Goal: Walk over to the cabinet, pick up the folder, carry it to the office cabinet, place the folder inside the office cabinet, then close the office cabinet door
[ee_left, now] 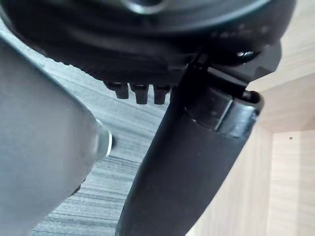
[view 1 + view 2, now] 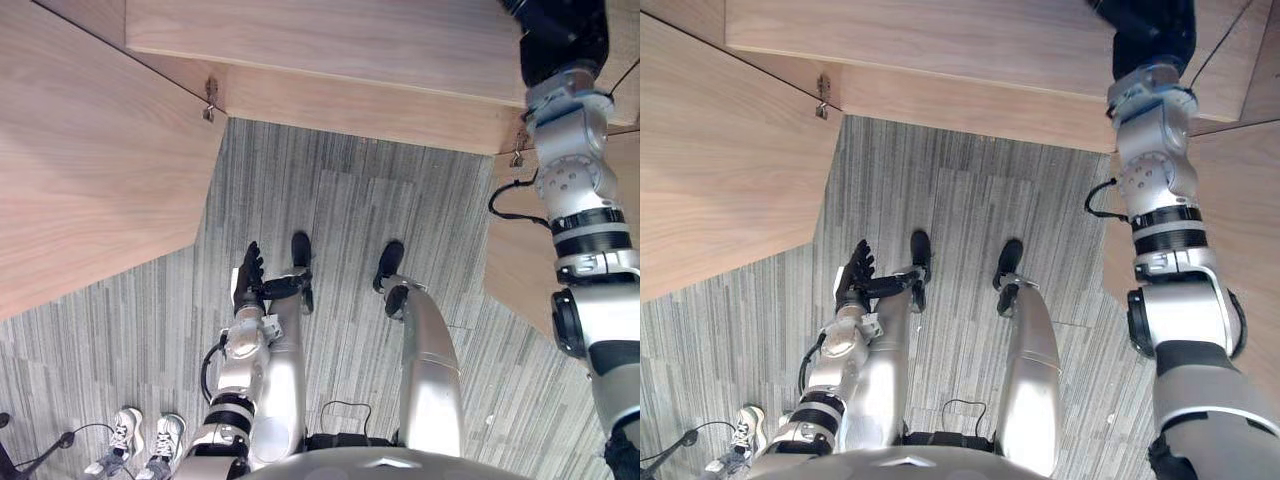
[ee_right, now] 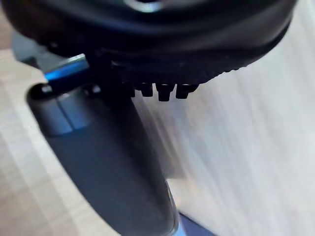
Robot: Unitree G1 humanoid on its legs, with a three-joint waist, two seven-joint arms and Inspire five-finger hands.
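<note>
1. Cabinet. We look down on a wooden cabinet (image 2: 330,40) whose top panel runs across the far side of the head views. Its left door (image 2: 90,160) stands swung out over the striped grey carpet floor (image 2: 340,210). A metal hinge (image 2: 210,100) sits at the corner where this door meets the cabinet body. The right door (image 2: 515,270) is also swung outward, on the opposite side.

2. Left robot hand (image 2: 248,280). It hangs low beside the robot, well apart from the cabinet, above the carpet. Its fingers are straight and relaxed and it holds nothing. In the left wrist view its thumb (image 1: 187,172) stands straight out, with carpet and pale wood panels beyond it.

3. Right robot hand (image 3: 162,44). The right arm is raised towards the cabinet's upper right corner, and in the head views the hand is cut off by the frame edge. In the right wrist view the thumb (image 3: 108,162) lies extended across pale wood. The fingers (image 3: 157,91) appear only as short stubs, so we cannot tell whether this hand is spread or closed.

4. Folder. A thin blue strip (image 3: 64,69) shows just beside the base of the right thumb. We cannot tell whether this strip is the folder.

5. Surroundings. A person's white shoes (image 2: 140,440) stand on the carpet behind the left arm.
</note>
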